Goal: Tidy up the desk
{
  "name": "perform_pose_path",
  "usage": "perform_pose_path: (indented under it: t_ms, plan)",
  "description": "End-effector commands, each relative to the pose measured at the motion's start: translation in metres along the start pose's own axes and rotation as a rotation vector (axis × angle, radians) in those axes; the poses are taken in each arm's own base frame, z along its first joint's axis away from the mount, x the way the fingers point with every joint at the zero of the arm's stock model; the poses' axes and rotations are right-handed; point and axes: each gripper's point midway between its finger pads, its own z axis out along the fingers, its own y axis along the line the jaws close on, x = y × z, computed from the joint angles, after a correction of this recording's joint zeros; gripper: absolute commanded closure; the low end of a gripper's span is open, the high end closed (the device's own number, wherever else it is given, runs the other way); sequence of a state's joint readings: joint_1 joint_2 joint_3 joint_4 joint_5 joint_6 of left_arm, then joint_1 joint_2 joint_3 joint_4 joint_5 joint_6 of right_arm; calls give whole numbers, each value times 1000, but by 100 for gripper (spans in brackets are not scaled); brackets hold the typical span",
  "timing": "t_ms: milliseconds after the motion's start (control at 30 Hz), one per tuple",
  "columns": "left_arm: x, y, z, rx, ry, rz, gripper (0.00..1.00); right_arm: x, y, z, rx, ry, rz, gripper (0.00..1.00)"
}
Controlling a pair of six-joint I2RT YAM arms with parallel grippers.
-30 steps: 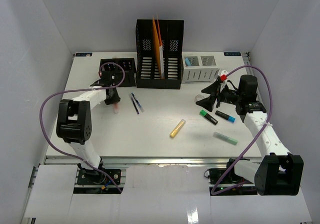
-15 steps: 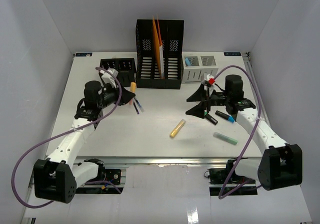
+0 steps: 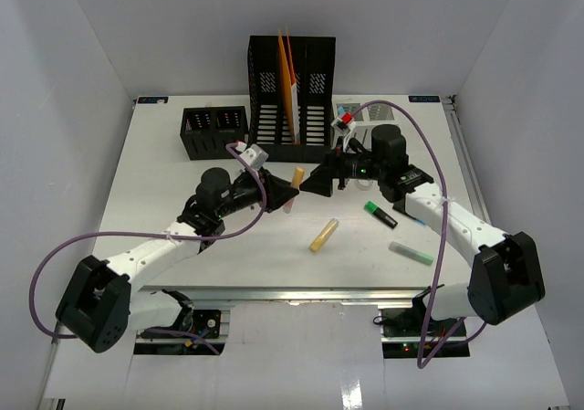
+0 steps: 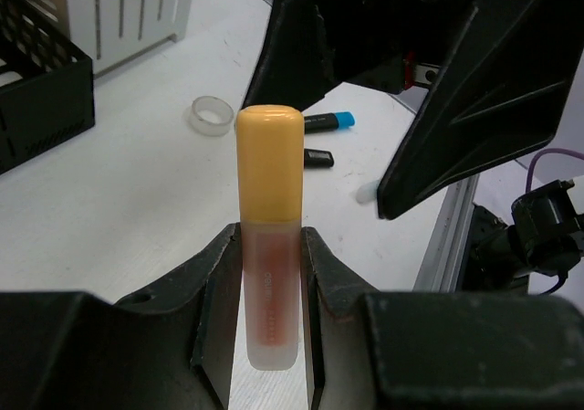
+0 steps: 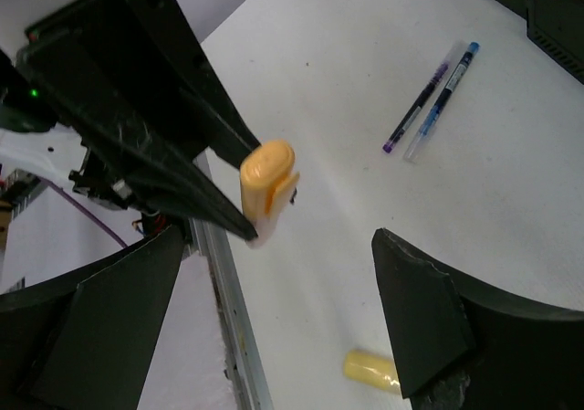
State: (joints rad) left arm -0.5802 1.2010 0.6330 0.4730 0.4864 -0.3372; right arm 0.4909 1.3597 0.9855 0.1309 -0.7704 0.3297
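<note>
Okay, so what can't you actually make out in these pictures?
Print on the orange-capped tube: left wrist view, too small and blurred.
Two pens: top view, under the left arm.
White organizer: top view, mostly behind the right arm.
Yellow highlighter: right wrist view, partly behind the right hand.

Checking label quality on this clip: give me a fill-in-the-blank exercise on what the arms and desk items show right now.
1. The orange-capped tube is held by the robot's ___ arm.
2. The right claw faces the tube with its jaws ___.
3. Side by side on the desk lie ___ pens.
4. The orange folders stand in the ___ file rack.

Missing words: left; open; two; black
</note>
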Motion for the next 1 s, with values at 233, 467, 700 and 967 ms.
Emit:
perform_pose_path:
  t_ms: [233, 467, 700, 967]
  plan:
    - [-30, -9, 51, -18, -82, 54, 83, -45, -33, -9, 282, -187, 62, 10]
    - [-34, -5, 56, -39, -93, 62, 83, -44, -25, -11, 250, -193, 45, 49]
    - [-31, -3, 60, -47, -68, 42, 47, -46, -20, -9, 202, -188, 4, 73]
    - [-35, -1, 53, -87, -40, 46, 9, -78, -47, -41, 271, -244, -165, 86]
